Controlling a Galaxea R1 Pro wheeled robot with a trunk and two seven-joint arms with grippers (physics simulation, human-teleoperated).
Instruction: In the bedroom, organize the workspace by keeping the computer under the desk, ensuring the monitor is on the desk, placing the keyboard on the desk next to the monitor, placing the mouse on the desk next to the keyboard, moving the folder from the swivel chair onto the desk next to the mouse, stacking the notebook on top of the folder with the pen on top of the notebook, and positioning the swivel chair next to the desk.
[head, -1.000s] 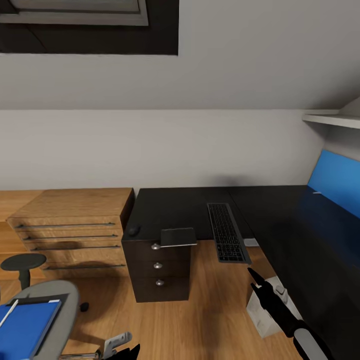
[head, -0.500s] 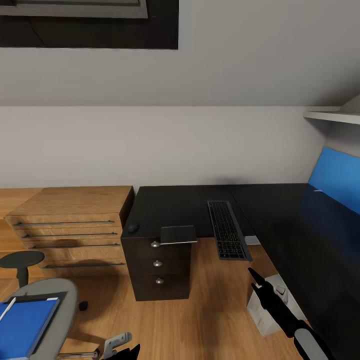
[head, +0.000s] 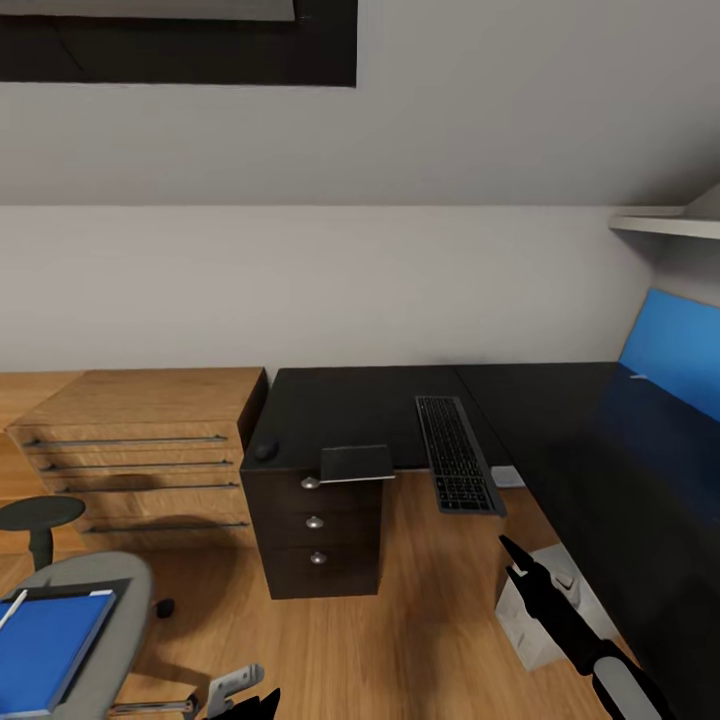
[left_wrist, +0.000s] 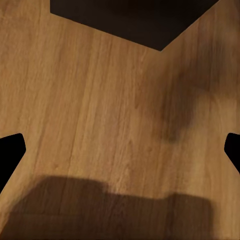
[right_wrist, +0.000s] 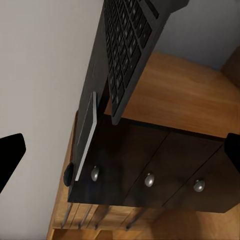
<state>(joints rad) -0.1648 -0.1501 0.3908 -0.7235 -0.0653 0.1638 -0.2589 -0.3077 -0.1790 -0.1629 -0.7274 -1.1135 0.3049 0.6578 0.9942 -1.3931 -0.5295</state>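
We face the L-shaped desk with its glossy black top (head: 350, 405), blue back panel at the right, and black drawer unit (head: 315, 535) below its left end. Beside it stands a low wooden chest of drawers. The grey upholstered swivel chair (head: 125, 580) sits at lower left, carrying the flat bright blue folder (head: 45, 640) on its seat. The flat keyboard with dark grey keys (head: 455, 465) lies on the desk, overhanging the front edge, ahead of our black right gripper (head: 512, 560) and well apart from it (its fingers stand spread, holding nothing). A thin greyish notebook (head: 355, 465) juts over the drawer unit. The small black oval mouse (head: 265, 450) rests near the desk's left corner. Our left gripper (left_wrist: 120, 150), fingers apart and empty, points at bare wooden floor (left_wrist: 100, 100).
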